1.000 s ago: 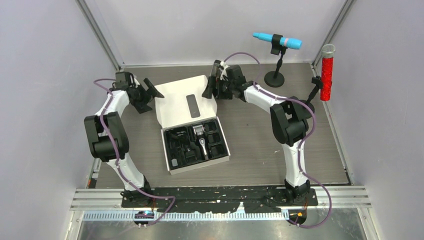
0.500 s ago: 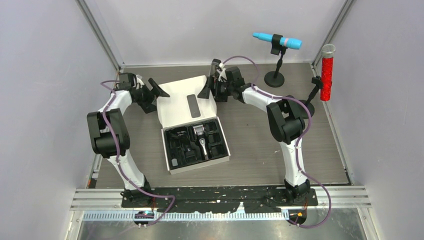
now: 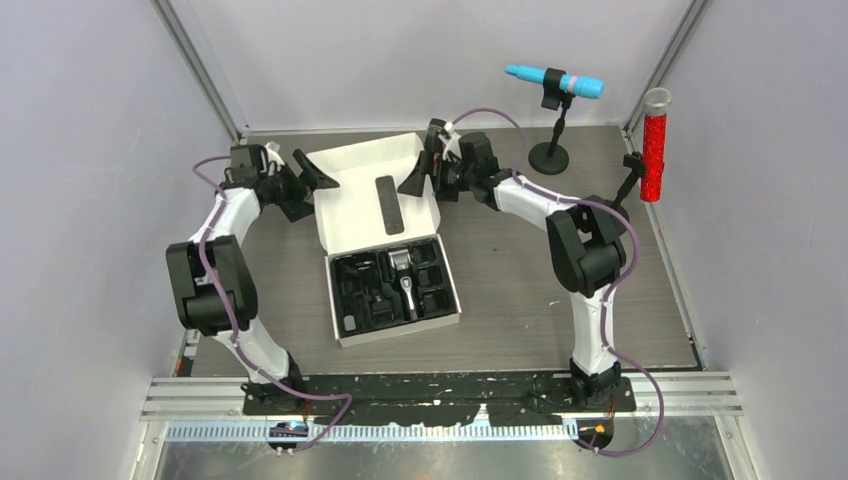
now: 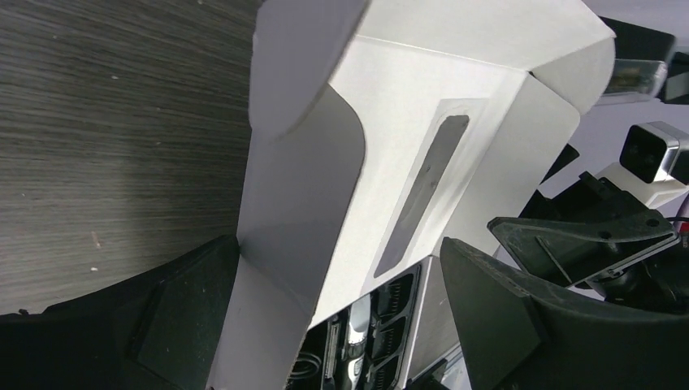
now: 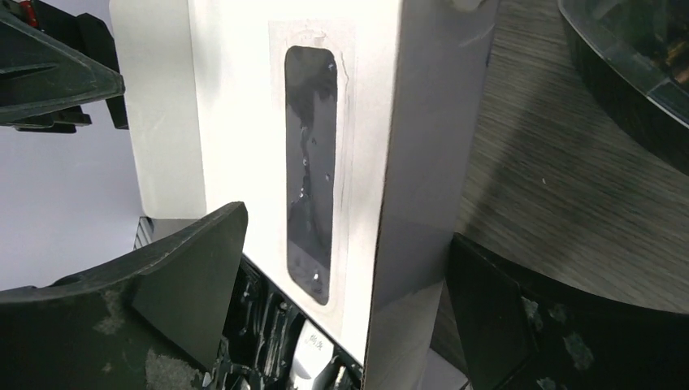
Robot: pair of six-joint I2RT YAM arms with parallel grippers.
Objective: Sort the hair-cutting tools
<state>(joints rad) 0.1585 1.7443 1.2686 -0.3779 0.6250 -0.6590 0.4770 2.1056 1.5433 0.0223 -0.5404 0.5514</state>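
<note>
At the far end of the white box point(image 3: 452, 318), the hinged lid point(image 3: 355, 180) now stands steeper than it did a second ago, when it lay tilted further back toward the rear of the surface point(image 3: 520, 300). Its far edge sits higher in the overhead view. The left pincer point(image 3: 310, 177), which was already at the lid's left side, has risen a little at that edge. The right pincer point(image 3: 424, 172) holds much the same place at the opposite edge.

Both pincers are spread fully wide and grip nothing. In each wrist view a side of the lid sits between the fingers: the left pincer point(image 4: 340, 244) straddles the folded side flap, and the right pincer point(image 5: 348, 223) straddles the lid's flank beside its dark window strip point(image 5: 313, 162). Whether any finger actually presses on the card cannot be told.

The clipper point(image 3: 403, 275) lies in the middle slot of the black tray point(image 3: 345, 270) inside the box. Smaller black attachments point(image 3: 362, 290) fill the compartments around it, too small to name one by one. No tool is seen loose on the surface.

The sorting itself therefore looks finished, and the step in hand appears to be swinging the lid forward to shut the box. With no firm hold on either side, the lid could drop back or twist.
</note>
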